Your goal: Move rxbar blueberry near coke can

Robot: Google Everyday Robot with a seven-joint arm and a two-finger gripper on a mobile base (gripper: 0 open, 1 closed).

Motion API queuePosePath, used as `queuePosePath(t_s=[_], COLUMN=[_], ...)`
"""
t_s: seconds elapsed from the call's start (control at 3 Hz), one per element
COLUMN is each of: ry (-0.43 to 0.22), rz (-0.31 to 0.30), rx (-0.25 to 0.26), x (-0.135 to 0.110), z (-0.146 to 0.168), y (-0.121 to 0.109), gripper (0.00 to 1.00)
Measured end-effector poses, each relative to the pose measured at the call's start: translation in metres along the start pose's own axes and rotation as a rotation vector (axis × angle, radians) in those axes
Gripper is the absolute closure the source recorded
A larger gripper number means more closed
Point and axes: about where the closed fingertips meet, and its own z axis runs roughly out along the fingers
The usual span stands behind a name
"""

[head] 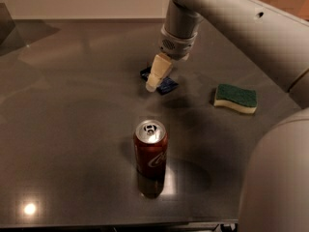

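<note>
The rxbar blueberry [165, 85] is a small flat dark navy wrapper lying on the grey table [72, 110], behind the can and partly hidden by my gripper. The coke can [150, 151] stands upright in the front middle of the table, red with a white logo and silver top. My gripper [155, 78] hangs from the arm that comes in from the upper right. Its pale tip points down and sits right over the bar's left part.
A green-and-yellow sponge [235, 98] lies on the table to the right of the bar. The arm's large grey body [275, 178] fills the lower right corner. The table's front edge runs along the bottom of the view.
</note>
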Motion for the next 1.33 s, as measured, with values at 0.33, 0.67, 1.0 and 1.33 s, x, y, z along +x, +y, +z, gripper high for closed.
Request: queuePosePath(t_s=[0.33, 0.67, 1.0, 1.33], ry=[0.031, 0.048, 0.058, 0.069], rz=[0.022, 0.038, 0.044, 0.051], rx=[-0.009, -0.015, -0.026, -0.034], x=[-0.008, -0.011, -0.010, -0.007], z=[0.014, 0.022, 0.029, 0.035], y=[-0.008, -0.012, -0.011, -0.010], gripper=[0.00, 0.00, 0.18, 0.41])
